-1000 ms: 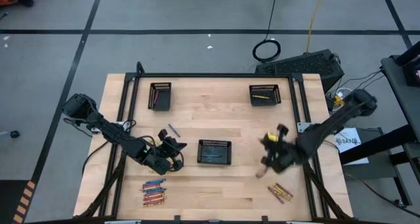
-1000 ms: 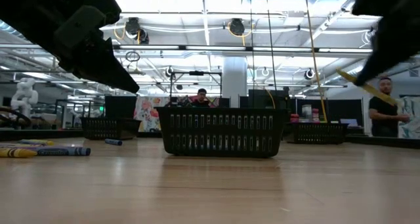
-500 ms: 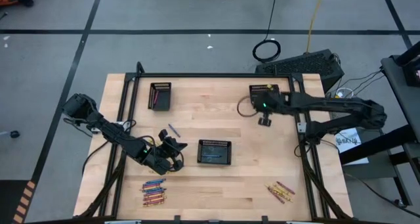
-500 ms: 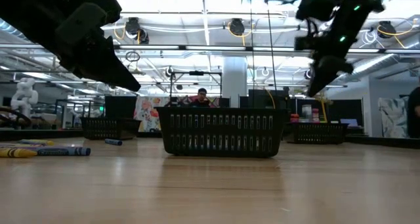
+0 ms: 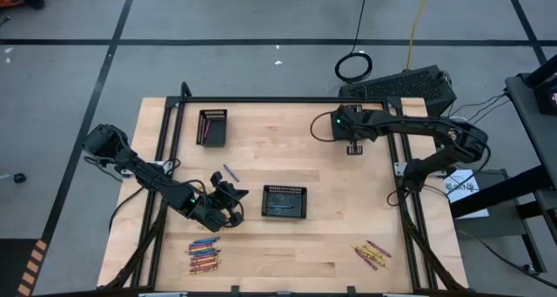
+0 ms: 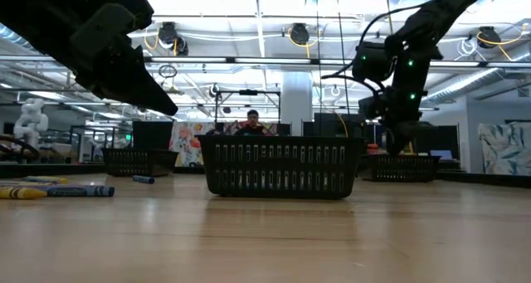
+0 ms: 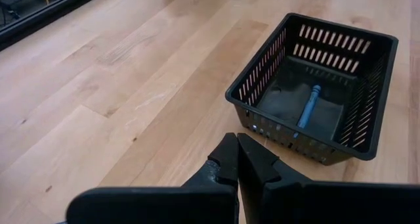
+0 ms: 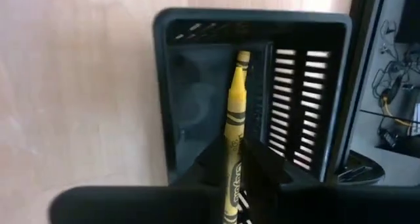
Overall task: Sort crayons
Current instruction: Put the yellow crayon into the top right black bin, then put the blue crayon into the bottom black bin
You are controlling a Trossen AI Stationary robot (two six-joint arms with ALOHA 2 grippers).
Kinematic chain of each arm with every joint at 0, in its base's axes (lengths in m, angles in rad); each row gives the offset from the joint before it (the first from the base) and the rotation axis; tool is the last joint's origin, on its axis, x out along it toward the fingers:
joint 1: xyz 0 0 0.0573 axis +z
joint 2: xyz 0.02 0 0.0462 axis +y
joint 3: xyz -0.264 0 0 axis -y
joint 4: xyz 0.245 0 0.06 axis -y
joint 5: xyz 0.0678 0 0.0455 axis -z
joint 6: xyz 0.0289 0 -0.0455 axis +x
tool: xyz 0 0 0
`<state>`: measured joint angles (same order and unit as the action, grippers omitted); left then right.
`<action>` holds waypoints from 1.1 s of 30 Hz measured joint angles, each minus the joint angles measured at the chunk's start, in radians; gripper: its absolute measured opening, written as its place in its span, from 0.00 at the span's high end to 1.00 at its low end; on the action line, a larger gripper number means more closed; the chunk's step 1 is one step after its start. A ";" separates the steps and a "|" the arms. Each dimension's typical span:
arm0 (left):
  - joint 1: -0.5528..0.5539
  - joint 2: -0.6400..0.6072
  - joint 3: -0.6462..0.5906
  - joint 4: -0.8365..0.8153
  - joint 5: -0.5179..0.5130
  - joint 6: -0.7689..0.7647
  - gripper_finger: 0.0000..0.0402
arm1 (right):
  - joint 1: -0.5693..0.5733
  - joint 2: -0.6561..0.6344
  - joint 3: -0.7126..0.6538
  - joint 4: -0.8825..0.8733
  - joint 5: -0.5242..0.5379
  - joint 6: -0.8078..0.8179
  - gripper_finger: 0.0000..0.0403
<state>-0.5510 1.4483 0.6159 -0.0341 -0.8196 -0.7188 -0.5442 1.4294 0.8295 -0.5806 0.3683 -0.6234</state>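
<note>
The sorting looks partly done. The right gripper (image 8: pixel 233 159) hangs directly over the far right tray (image 8: pixel 256 92), its fingers still closed narrowly on a yellow crayon (image 8: pixel 234 119) whose tip points down into the tray, so this drop seems imminent but not finished. Another yellow crayon already lies in that tray.

The left gripper (image 7: pixel 237 159) is fully closed and empty, hovering low over the desk (image 5: pixel 261 149), with the middle tray (image 7: pixel 315 92) just ahead of it; a single blue crayon (image 7: pixel 308 106) lies in that tray. The far left tray (image 5: pixel 211 127) appears to hold something pinkish.

Much remains: a pile of mixed crayons (image 5: pixel 204 254) lies on the desk just behind the left gripper, a smaller cluster (image 5: pixel 371 253) sits well behind the right gripper, and a lone blue stick (image 5: pixel 230 172) rests beside the left gripper.
</note>
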 joint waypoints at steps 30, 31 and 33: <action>0.002 -0.080 0.000 -0.021 -0.042 0.029 1.00 | 0.651 -0.273 -0.135 0.574 -0.082 0.800 0.88; 0.002 -0.104 0.000 -0.034 -0.042 0.033 1.00 | 0.687 -0.261 -0.138 0.590 -0.038 0.810 0.89; 0.002 -0.156 0.000 -0.046 -0.033 0.063 1.00 | 0.750 -0.232 -0.145 0.622 0.051 0.839 0.92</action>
<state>-0.5492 1.2926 0.6155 -0.0802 -0.8528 -0.6555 0.2061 1.1974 0.6846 0.0412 0.4195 0.2155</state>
